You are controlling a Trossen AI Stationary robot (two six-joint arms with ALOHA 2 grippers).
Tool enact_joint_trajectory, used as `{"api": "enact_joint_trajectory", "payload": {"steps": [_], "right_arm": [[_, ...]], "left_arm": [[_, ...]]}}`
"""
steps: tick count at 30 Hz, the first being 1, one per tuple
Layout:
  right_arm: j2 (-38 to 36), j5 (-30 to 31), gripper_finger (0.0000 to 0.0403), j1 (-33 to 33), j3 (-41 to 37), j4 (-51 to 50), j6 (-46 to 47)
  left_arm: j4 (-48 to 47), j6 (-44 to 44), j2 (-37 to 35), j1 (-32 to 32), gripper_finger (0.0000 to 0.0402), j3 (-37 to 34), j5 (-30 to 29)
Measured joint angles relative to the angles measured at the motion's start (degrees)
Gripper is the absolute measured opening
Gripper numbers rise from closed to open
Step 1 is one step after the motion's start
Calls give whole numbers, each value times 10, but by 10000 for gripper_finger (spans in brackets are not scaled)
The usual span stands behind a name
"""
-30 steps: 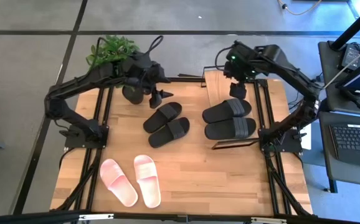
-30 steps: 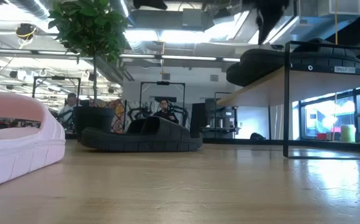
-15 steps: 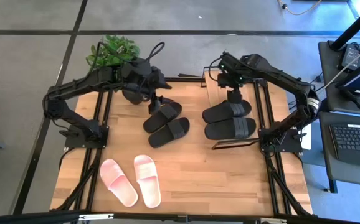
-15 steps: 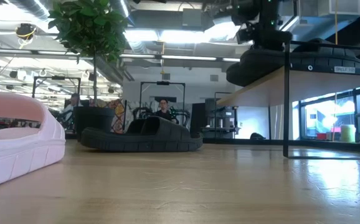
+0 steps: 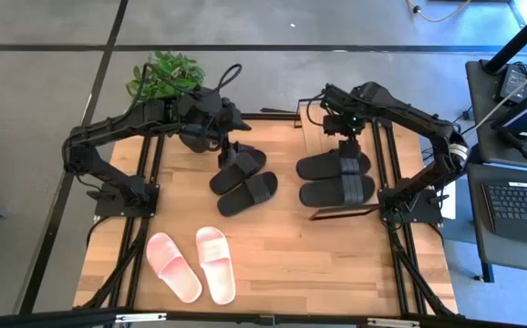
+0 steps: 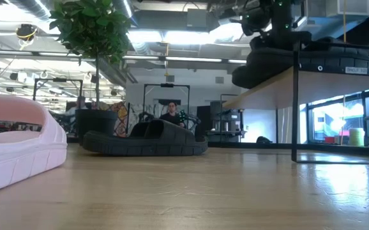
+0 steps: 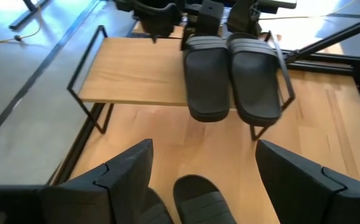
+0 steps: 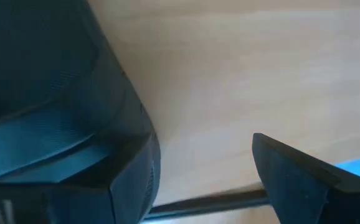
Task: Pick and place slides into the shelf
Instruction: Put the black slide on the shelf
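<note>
Working left to right across the worktop [image 5: 282, 246]. Pink slides [image 5: 191, 265] lie side by side at the near left, well apart from both sets of jaws — not yet handled, evidently queued for later.

Left gripper [image 5: 230, 150] hovers over the far end of the upper slide of the black pair [image 5: 243, 181] at centre. Its jaws stand open, wide apart in the left wrist view, with a rounded black slide end [image 7: 197, 199] directly between and below them. Judgement: spread this wide so they can drop astride the slide for a pick.

Shelf [image 5: 323, 132] sits right of centre. Two black slides [image 5: 336, 177] already rest on its board, parallel and touching — packed close, probably to leave board free for the remaining four.

Right gripper [image 5: 347, 150] is down on the farther shelved slide, at its strap. In the right wrist view one dark finger [image 8: 304, 180] stands clear over bare board while the other side is against black slide material [image 8: 49, 124] — jaws look open, not clamping. Judgement: releasing or nudging the slide square, not lifting.

Potted plant [image 5: 163, 75] stands beyond the left arm, clear of the work.
</note>
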Motion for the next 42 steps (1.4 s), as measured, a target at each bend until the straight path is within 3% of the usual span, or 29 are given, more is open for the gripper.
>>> {"api": "enact_joint_trajectory", "payload": {"steps": [11, 17, 20, 23, 27, 35, 38, 42], "right_arm": [[-38, -11, 275, 0, 0, -12, 20], [-84, 50, 275, 0, 9, 11, 77], [-116, 45, 275, 1, 34, 21, 121], [-154, 2, 275, 15, 56, 43, 173], [-210, -43, 275, 54, 68, 104, 215], [-269, -44, 275, 137, 69, 177, 285], [-267, -44, 275, 157, 68, 183, 287], [-261, -43, 275, 174, 66, 185, 289]], "left_arm": [[0, 0, 0, 0, 273, 0, -5], [0, 0, 0, 0, 273, 0, -6], [1, 0, 0, 0, 273, 0, -6], [0, 8, 0, 0, 273, 0, -4], [0, 77, 0, -3, 273, 0, 20], [-1, 240, 0, -58, 273, 0, 25], [-15, 209, 0, -79, 273, 0, -5], [-73, 93, 0, -107, 273, 0, -71]]}}
